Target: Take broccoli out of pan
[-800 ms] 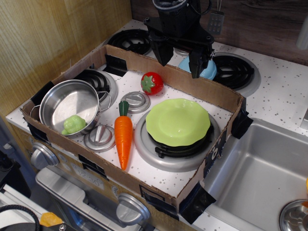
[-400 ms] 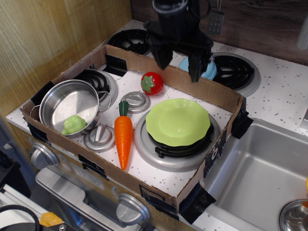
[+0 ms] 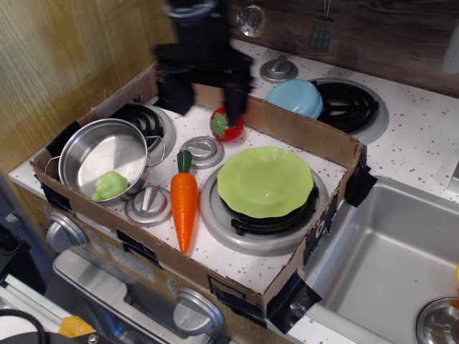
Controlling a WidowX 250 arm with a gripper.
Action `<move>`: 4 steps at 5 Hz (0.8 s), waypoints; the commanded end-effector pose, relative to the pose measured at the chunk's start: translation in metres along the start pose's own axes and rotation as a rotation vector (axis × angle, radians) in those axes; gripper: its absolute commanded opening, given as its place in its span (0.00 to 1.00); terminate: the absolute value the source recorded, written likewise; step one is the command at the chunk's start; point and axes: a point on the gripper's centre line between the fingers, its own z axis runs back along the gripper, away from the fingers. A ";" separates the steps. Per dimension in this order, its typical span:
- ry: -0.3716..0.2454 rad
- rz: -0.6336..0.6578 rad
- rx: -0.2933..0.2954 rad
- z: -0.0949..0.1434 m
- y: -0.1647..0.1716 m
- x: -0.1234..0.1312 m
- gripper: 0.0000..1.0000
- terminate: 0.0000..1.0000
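The pale-green broccoli [image 3: 109, 185] lies inside the shiny steel pan [image 3: 107, 154], against its near wall. The pan stands on the front-left burner inside the cardboard box. My black gripper [image 3: 204, 100] hangs blurred above the back of the box, in front of the back-left burner and next to the red strawberry [image 3: 226, 124]. Its two fingers [image 3: 176, 97] point down, spread apart, with nothing between them. It is well behind and to the right of the pan.
An orange carrot [image 3: 183, 204] lies beside the pan. A lime-green plate [image 3: 265, 180] sits on the right burner. Round grey knobs [image 3: 148, 203] lie on the stovetop. A blue bowl [image 3: 295, 95] is behind the cardboard wall [image 3: 301, 132]. A sink [image 3: 387, 258] is at right.
My gripper has swept left from above the blue bowl to above the back-left part of the box, uncovering the bowl. The objects have not moved.
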 end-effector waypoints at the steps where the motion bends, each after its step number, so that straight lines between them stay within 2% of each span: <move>1: -0.020 0.090 0.069 0.029 0.053 -0.018 1.00 0.00; 2: -0.015 0.124 0.090 0.022 0.078 -0.031 1.00 0.00; 3: -0.010 0.133 0.073 0.004 0.105 -0.038 1.00 0.00; 4: -0.001 0.131 0.051 -0.004 0.110 -0.046 1.00 0.00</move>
